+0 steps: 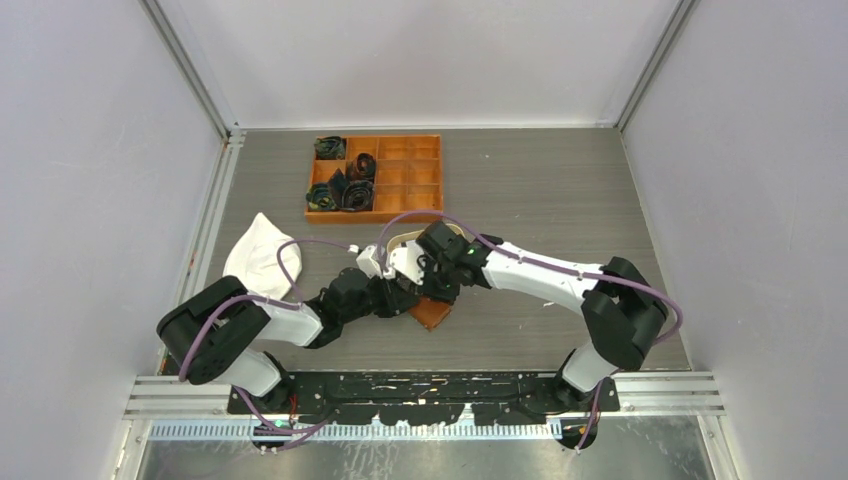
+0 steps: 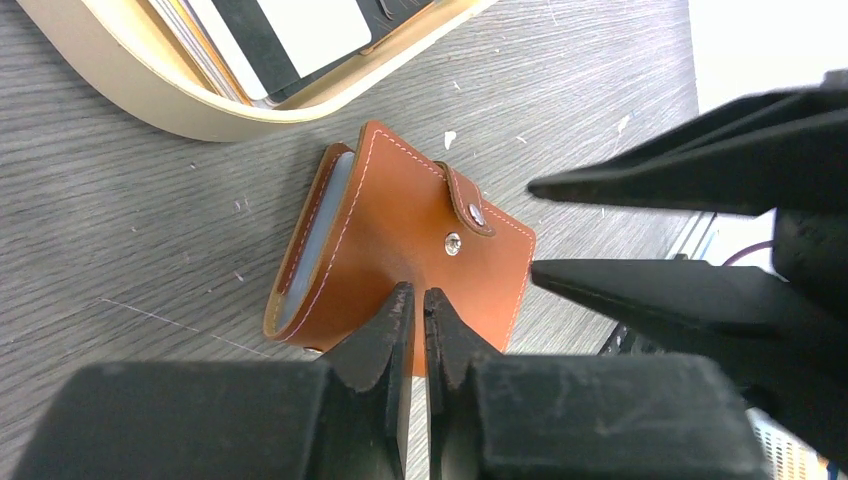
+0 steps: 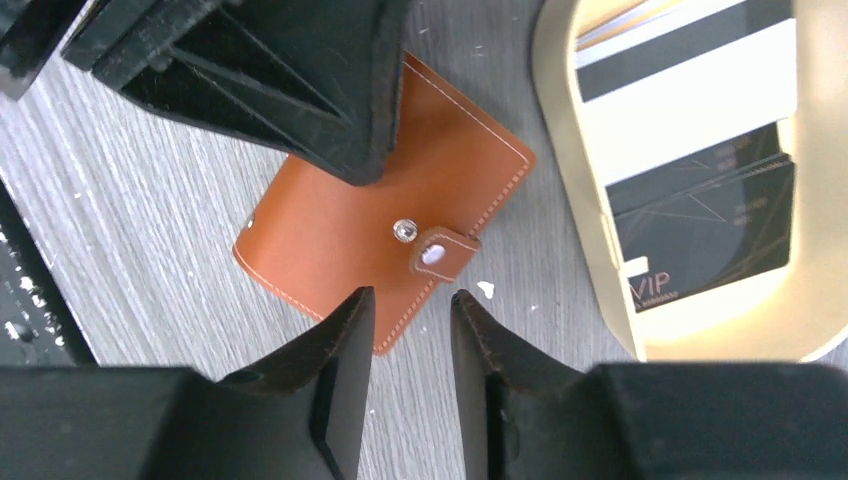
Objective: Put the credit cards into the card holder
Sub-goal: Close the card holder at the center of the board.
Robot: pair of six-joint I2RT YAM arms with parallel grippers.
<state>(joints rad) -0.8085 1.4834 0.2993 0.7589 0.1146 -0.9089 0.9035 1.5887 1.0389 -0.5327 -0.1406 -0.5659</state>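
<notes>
The card holder (image 2: 400, 235), a brown leather wallet, lies folded on the table with its snap tab unfastened; it also shows in the right wrist view (image 3: 340, 230) and the top view (image 1: 432, 312). My left gripper (image 2: 418, 300) is shut, with its tips over the wallet's near edge and nothing between the fingers. My right gripper (image 3: 410, 300) is open and empty, its tips at the wallet's tab edge. The credit cards (image 3: 690, 100), white with a dark stripe and a black one (image 3: 700, 230), lie in the oval beige tray (image 3: 560, 150) beside the wallet.
The tray rim (image 2: 120, 80) is just beyond the wallet. An orange compartmented box (image 1: 410, 175) with dark items stands at the back. A white cloth (image 1: 258, 255) lies at the left. Both arms crowd over the wallet.
</notes>
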